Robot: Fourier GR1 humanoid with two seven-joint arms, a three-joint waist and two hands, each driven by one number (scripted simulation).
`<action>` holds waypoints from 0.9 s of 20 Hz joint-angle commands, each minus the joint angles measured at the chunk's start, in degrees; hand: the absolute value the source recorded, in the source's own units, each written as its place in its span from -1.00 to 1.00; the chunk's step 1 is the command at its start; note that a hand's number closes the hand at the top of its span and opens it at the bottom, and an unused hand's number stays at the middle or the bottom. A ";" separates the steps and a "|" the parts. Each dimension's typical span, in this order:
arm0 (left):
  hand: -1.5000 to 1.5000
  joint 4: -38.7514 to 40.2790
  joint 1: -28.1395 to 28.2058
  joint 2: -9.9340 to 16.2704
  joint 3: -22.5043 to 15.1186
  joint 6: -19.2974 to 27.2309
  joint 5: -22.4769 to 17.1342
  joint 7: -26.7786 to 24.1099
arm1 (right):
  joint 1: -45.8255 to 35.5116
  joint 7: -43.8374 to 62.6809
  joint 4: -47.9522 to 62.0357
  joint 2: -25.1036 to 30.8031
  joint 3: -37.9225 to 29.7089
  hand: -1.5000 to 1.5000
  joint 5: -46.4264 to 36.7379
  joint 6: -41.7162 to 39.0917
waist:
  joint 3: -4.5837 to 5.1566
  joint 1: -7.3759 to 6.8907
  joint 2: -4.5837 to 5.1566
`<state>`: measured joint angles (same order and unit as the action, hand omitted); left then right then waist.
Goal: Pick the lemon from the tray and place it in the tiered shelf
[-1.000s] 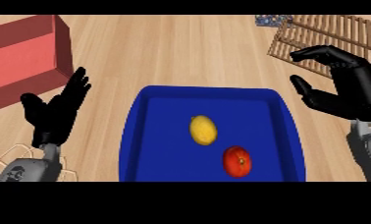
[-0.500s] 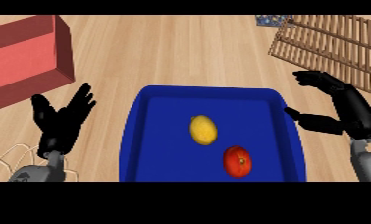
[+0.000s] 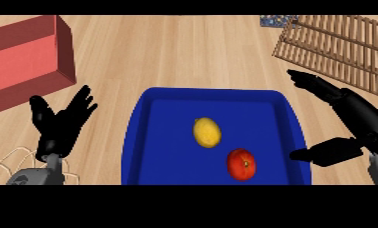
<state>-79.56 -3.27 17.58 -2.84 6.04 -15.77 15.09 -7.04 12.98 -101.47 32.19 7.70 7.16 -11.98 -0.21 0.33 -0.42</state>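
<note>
A yellow lemon (image 3: 207,132) lies near the middle of the blue tray (image 3: 165,98), with a red tomato (image 3: 241,164) just to its lower right. The wooden slatted tiered shelf (image 3: 334,48) stands at the upper right. My right hand (image 3: 347,107) is open at the tray's right edge, fingers stretched toward the upper left and thumb low by the tray's right rim; it holds nothing. My left hand (image 3: 60,123) rests open at the lower left, fingers up, left of the tray.
A red box (image 3: 33,59) stands at the left edge of the wooden counter (image 3: 177,52). A small patterned object (image 3: 275,20) lies beside the shelf's top left corner. A white wire object (image 3: 21,159) shows at the lower left.
My right hand has come down and toward the tray's right side. My left hand has sunk lower in the view. Lemon and tomato have not moved.
</note>
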 commanded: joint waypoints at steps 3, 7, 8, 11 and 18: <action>0.00 0.57 0.65 -0.87 -0.70 0.09 0.72 1.87 | -6.51 19.91 -8.62 2.50 4.13 -1.00 -0.27 -2.31 | 0.30 -0.61 0.30; 0.00 0.44 -0.08 -0.95 -0.64 0.14 1.33 2.79 | -11.82 33.44 -12.21 -4.78 11.59 -1.00 -8.42 5.54 | 0.29 -0.84 0.34; 0.00 4.34 -1.20 -0.09 1.52 -1.88 0.09 0.12 | -15.62 38.37 -12.27 -4.36 11.05 -1.00 -7.79 4.96 | 0.35 -0.79 0.42; 0.00 1.52 0.35 -3.51 -1.46 1.52 2.87 -0.17 | -18.61 42.29 -8.29 -10.45 18.33 -1.00 -16.14 8.22 | 0.29 -1.08 0.41; 0.00 1.29 0.48 -2.41 -0.52 -0.90 1.74 2.56 | -24.78 51.42 0.17 -18.33 23.68 -1.00 -22.65 6.78 | 0.27 -1.05 0.44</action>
<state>-79.68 -3.59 15.96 -2.63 5.27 -14.06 15.14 -28.25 57.41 -105.38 18.99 27.39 -11.86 -5.39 -0.26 -0.61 -0.28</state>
